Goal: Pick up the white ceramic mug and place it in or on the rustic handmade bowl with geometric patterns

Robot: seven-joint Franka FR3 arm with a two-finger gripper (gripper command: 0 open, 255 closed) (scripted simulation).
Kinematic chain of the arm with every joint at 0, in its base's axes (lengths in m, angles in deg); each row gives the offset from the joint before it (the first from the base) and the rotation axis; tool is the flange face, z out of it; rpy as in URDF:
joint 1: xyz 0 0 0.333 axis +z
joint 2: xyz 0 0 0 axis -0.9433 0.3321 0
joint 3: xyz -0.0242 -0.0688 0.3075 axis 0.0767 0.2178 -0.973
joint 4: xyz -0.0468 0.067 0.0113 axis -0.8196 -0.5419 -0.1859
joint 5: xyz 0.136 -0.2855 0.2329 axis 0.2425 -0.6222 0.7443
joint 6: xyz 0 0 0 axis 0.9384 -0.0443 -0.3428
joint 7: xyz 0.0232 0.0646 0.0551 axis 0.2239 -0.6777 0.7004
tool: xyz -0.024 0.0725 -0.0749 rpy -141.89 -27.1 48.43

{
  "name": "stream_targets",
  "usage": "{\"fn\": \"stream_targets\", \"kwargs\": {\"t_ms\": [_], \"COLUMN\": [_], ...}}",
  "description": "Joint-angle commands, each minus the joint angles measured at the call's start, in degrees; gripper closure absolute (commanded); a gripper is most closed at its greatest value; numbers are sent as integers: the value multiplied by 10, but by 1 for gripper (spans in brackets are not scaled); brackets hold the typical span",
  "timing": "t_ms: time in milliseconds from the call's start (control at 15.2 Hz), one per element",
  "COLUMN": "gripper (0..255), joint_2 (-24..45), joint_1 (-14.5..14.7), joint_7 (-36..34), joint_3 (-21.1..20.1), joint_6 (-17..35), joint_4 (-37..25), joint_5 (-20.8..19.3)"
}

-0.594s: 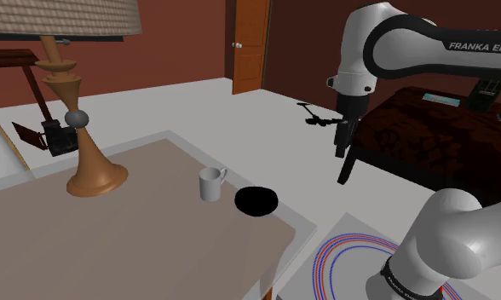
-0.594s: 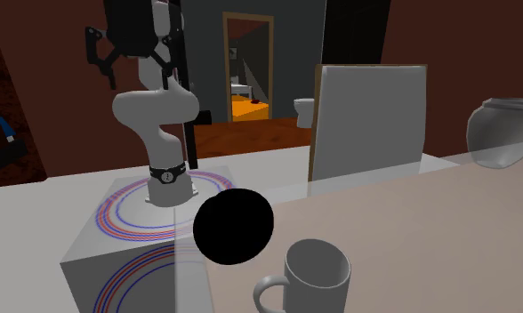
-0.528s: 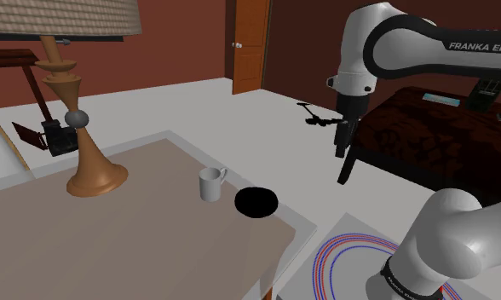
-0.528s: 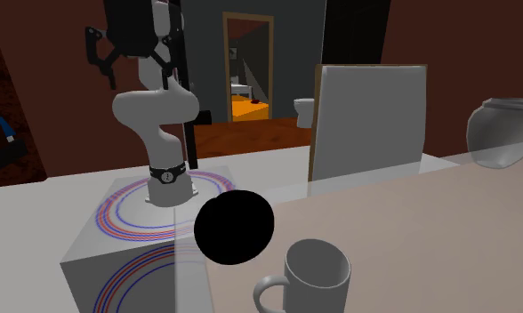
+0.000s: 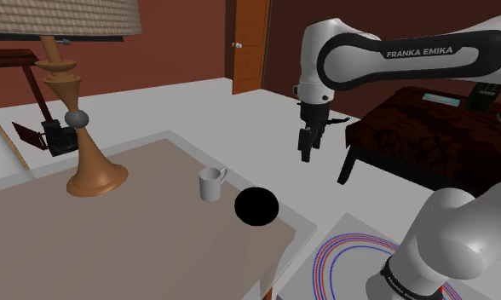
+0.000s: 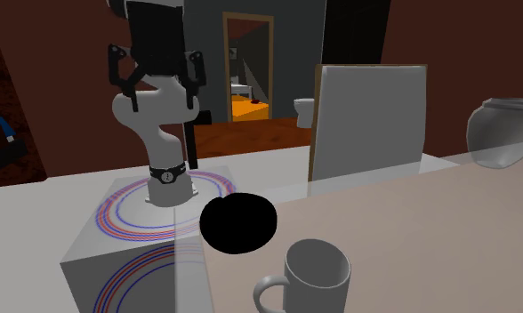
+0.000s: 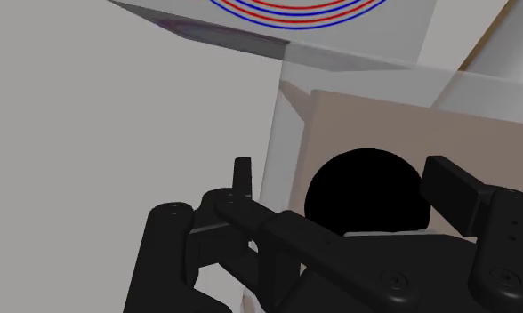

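Note:
A white mug (image 5: pixel 211 184) stands upright on the tan tabletop (image 5: pixel 112 247), handle turned toward the black bowl (image 5: pixel 256 206), a hand's width to the shoulder view's right near the table's corner. In the second exterior view the mug (image 6: pixel 315 276) is nearest the camera and the bowl (image 6: pixel 238 224) just behind it. My gripper (image 5: pixel 308 147) hangs in the air, open and holding nothing, above the floor beyond the table's corner, well clear of both. From the second exterior view the gripper (image 6: pixel 160 93) points down, fingers apart. In the wrist view, the bowl (image 7: pixel 366 191) lies between the fingers (image 7: pixel 242 173).
A wooden lamp (image 5: pixel 85 162) stands on the table to the mug's left in the shoulder view. A dark wooden table (image 5: pixel 428 141) is at the shoulder view's right. My stand (image 5: pixel 351 264) adjoins the table's corner. A white framed panel (image 6: pixel 368 120) leans behind the table.
The arm has swung toward the shoulder view's left and come lower, bringing the gripper closer to the table's corner and the bowl. The mug has stayed put, but the bowl has tilted slightly.

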Motion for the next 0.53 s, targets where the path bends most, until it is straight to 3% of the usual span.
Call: {"fn": "stream_targets", "kwargs": {"t_ms": [0, 462], "gripper": [0, 0], "joint_2": [38, 186], "joint_1": [5, 17], "joint_7": [-13, -53], "joint_3": [-13, -49], "joint_6": [23, 80], "joint_4": [-14, -102], "joint_5": [5, 1]}}
